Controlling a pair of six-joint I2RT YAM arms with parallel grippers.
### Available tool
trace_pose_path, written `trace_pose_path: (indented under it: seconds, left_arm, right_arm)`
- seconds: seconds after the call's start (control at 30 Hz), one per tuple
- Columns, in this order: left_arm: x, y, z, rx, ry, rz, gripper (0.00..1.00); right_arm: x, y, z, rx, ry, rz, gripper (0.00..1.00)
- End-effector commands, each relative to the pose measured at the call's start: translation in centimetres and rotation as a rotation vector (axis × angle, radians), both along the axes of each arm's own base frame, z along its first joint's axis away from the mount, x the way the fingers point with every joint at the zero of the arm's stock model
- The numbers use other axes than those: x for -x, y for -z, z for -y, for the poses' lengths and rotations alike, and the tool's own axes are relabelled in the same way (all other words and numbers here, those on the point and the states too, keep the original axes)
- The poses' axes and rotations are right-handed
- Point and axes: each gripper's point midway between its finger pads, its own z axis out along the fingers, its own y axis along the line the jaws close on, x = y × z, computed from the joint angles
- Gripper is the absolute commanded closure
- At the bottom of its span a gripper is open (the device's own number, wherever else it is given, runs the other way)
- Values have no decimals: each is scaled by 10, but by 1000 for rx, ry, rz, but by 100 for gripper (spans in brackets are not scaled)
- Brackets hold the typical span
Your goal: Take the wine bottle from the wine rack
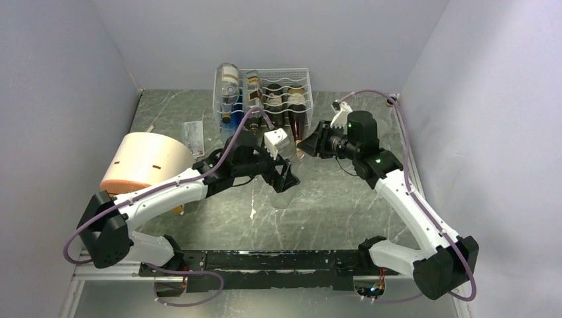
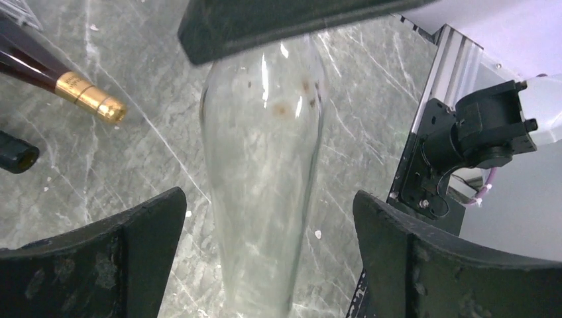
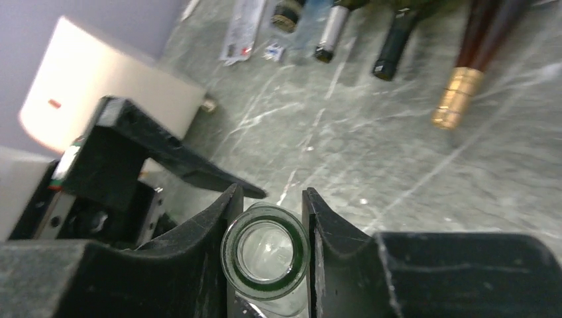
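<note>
Right gripper (image 3: 270, 205): black fingers pinching the mouth of the clear glass wine bottle (image 3: 265, 253).
Left gripper (image 2: 268, 199): spread wide, flanking the bottle's body without touching it.
Bottle: off the white wire wine rack (image 1: 285, 89), over the grey marble table (image 1: 331, 205).
Hazard: smooth glass may slip from the lone pinch and drop.

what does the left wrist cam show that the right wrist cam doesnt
Only left wrist: the clear bottle's body between the wide-open left claw, touching neither finger, and the right arm's base.
Only right wrist: the bottle's mouth pinched in the shut right claw, the cream drum and a leaflet.
Both: the clear bottle, a gold-capped neck and the table.
</note>
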Motion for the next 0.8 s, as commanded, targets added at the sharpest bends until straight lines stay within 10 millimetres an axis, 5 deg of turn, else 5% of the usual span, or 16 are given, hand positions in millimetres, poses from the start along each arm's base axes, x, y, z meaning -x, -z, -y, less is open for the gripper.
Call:
trace_pose_path:
  seconds: [0.0, 0.1, 0.27, 0.43, 0.77]
  left_arm:
    - [-14, -44, -7, 81, -64, 107, 0]
    - [-19, -51, -16, 87, -114, 129, 0]
    - [-27, -59, -31, 87, -197, 164, 1]
    - [-31, -67, -43, 77, -248, 199, 3]
    - [-36, -83, -62, 74, -320, 269, 4]
  right_arm:
    - [-21, -35, 38, 109, 231, 77, 100]
    - [-34, -26, 94, 248, 545, 27, 100]
    - [-20, -13, 206, 478, 1179, -52, 100]
    - [-12, -13, 258, 575, 1443, -82, 100]
    - [-40, 1, 325, 451, 1646, -112, 100]
